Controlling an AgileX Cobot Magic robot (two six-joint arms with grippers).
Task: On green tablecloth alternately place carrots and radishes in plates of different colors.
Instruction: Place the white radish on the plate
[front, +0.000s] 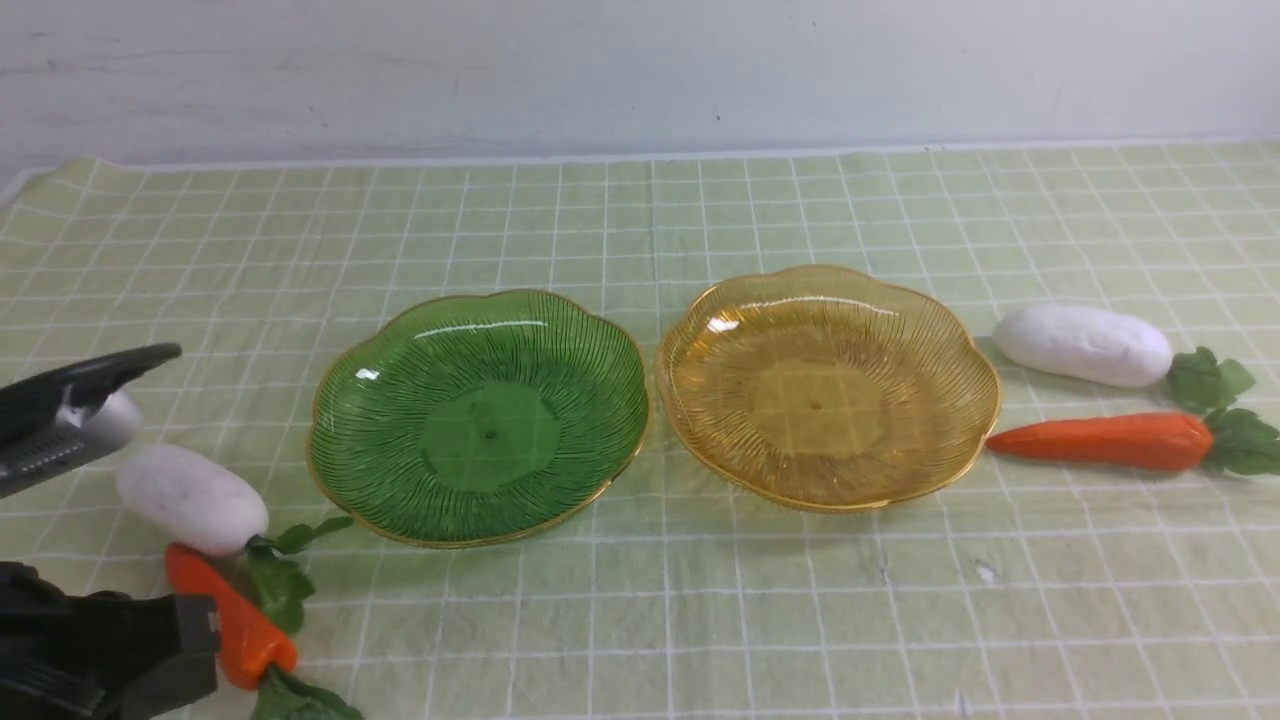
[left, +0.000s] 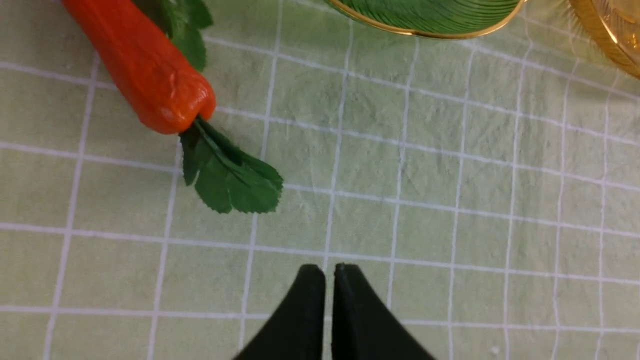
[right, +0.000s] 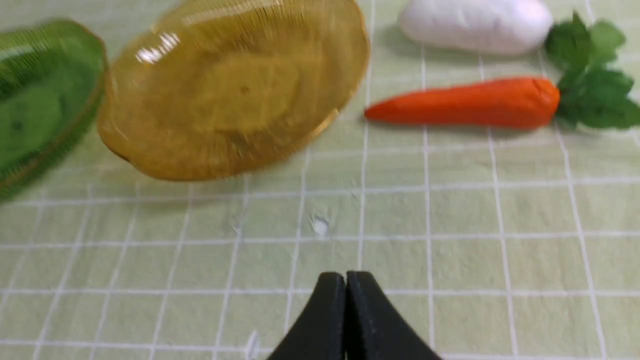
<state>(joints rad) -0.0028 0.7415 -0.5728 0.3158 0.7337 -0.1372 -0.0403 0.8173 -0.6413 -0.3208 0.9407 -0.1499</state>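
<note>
On the green tablecloth a green plate and an amber plate sit side by side, both empty. One radish and one carrot lie left of the green plate. Another radish and carrot lie right of the amber plate. My left gripper is shut and empty over bare cloth, a short way from the left carrot. My right gripper is shut and empty too, nearer to me than the amber plate and the right carrot.
Parts of my left arm fill the near left corner, partly covering the left carrot. A white wall runs behind the far edge of the cloth. The right arm does not show in the front view.
</note>
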